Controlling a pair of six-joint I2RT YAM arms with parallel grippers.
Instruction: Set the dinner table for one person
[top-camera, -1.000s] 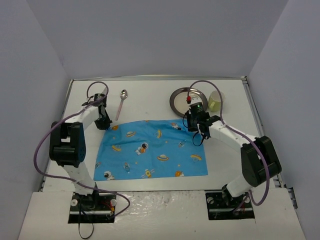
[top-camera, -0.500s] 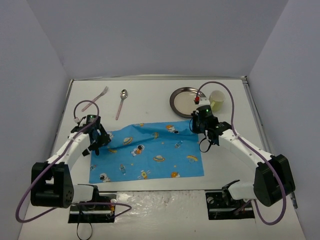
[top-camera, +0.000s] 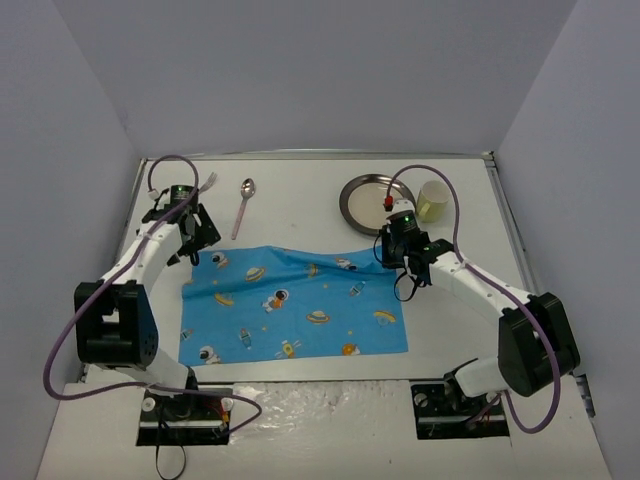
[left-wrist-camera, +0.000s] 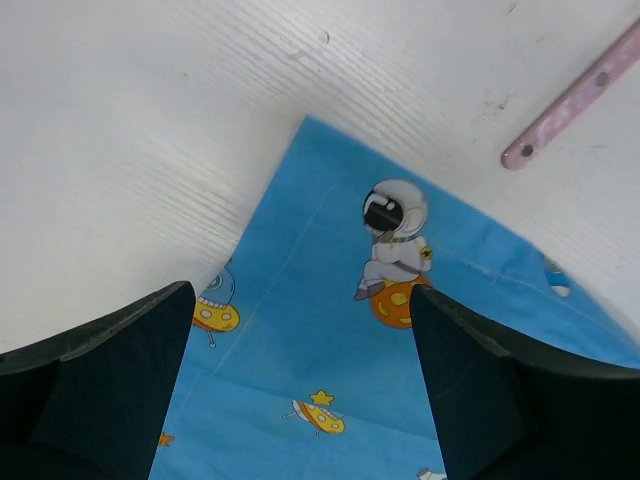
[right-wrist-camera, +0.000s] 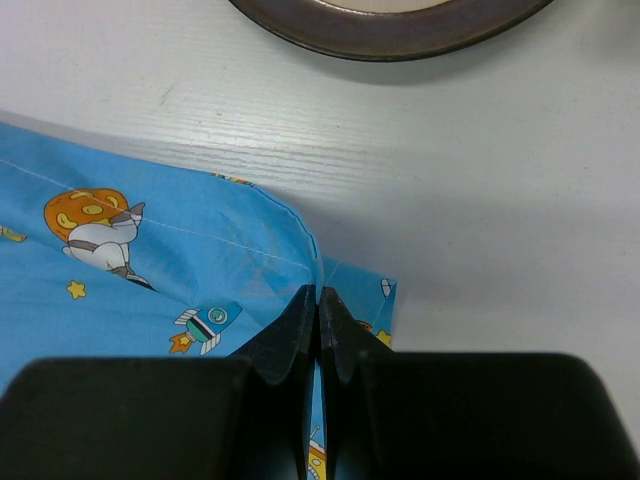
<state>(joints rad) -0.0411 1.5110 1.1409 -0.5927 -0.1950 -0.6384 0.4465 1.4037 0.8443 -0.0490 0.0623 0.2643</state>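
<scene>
A blue cartoon-printed mat (top-camera: 290, 310) lies on the white dinner table (top-camera: 300, 195), slightly wrinkled along its far edge. My left gripper (top-camera: 198, 236) hovers over the mat's far left corner (left-wrist-camera: 330, 340). It (left-wrist-camera: 300, 300) is open, with nothing between its fingers (left-wrist-camera: 120, 350). My right gripper (top-camera: 391, 260) is at the far right corner. It (right-wrist-camera: 319, 295) is shut on a pinched fold of the mat (right-wrist-camera: 150, 260).
A pink-handled fork (top-camera: 205, 185) (left-wrist-camera: 575, 95) and a metal spoon (top-camera: 243, 205) lie beyond the mat's left side. A dark round plate (top-camera: 365, 200) (right-wrist-camera: 390, 25) and a pale cup (top-camera: 433, 200) stand beyond its right side. Walls enclose the table on three sides.
My left gripper opened and let go of the mat's left corner, then swung back toward the far left. The mat shifted nearer and leftward. My right gripper stays shut on its corner.
</scene>
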